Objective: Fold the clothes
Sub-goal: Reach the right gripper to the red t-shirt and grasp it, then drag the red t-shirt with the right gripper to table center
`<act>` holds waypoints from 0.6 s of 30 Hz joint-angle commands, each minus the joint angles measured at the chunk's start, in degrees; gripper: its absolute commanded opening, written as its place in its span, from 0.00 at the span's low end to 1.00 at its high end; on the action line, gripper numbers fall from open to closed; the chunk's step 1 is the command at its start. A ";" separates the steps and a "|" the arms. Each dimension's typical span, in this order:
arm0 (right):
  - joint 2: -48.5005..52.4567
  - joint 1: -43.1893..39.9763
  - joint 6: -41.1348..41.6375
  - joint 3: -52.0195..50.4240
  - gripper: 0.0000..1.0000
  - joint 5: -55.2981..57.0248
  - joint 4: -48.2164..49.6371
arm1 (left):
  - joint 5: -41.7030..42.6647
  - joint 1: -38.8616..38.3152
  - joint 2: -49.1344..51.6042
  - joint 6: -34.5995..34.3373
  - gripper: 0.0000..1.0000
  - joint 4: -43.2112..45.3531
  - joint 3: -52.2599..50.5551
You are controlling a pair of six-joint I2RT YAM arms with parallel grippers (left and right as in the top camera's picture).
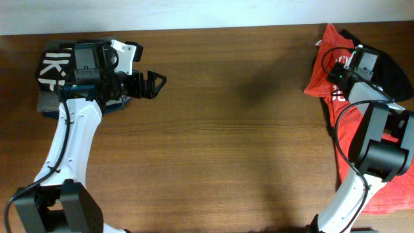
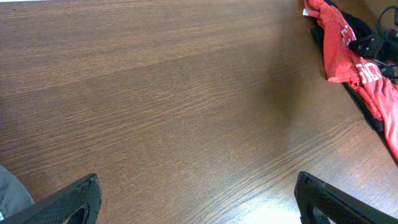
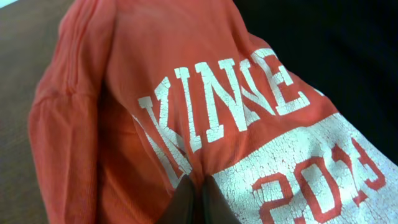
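I read the right gripper [image 3: 196, 194] pinched shut on the red-orange T-shirt [image 3: 124, 93], left gripper [image 2: 199, 200] spread wide above the wooden table [image 2: 155, 93].

A brown wooden table [image 1: 226, 129] with a fine lengthwise grain fills nearly the whole overhead view. Beyond its far edge runs a pale, whitish strip of surface [image 1: 162, 13]. At the far left corner of the table lies a folded black top with big white block letters [image 1: 50, 63]. A folded grey garment [image 1: 44, 103] shows at its near edge, and just to the right of that a small patch of folded navy cloth [image 1: 123, 105] is visible. Whether these are stacked or only touching cannot be told. At the far right corner lies a crumpled black garment [image 1: 393, 70], spread towards the table's right edge.
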 commanded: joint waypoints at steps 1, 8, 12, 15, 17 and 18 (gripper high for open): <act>-3.02 -0.72 0.39 2.12 0.04 1.64 -2.05 | 0.00 -0.13 0.09 0.70 0.95 -0.04 0.85; -13.29 -0.70 -2.03 7.61 0.04 -4.31 -11.96 | 0.00 -0.13 0.07 0.70 0.91 1.68 0.87; -20.20 -0.66 -3.10 12.68 0.04 -12.63 -19.65 | 0.00 -0.11 -0.02 0.70 0.92 5.77 0.92; -25.07 -0.42 -4.96 16.79 0.04 -19.78 -26.16 | 0.00 -0.11 -0.42 0.70 0.91 8.37 1.95; -28.06 0.59 -5.95 19.80 0.04 -22.60 -31.21 | 0.02 -0.11 -0.61 0.70 0.92 8.33 3.98; -29.03 1.16 -6.43 20.90 0.04 -23.32 -33.03 | 0.02 -0.11 -0.74 0.70 0.91 8.26 4.90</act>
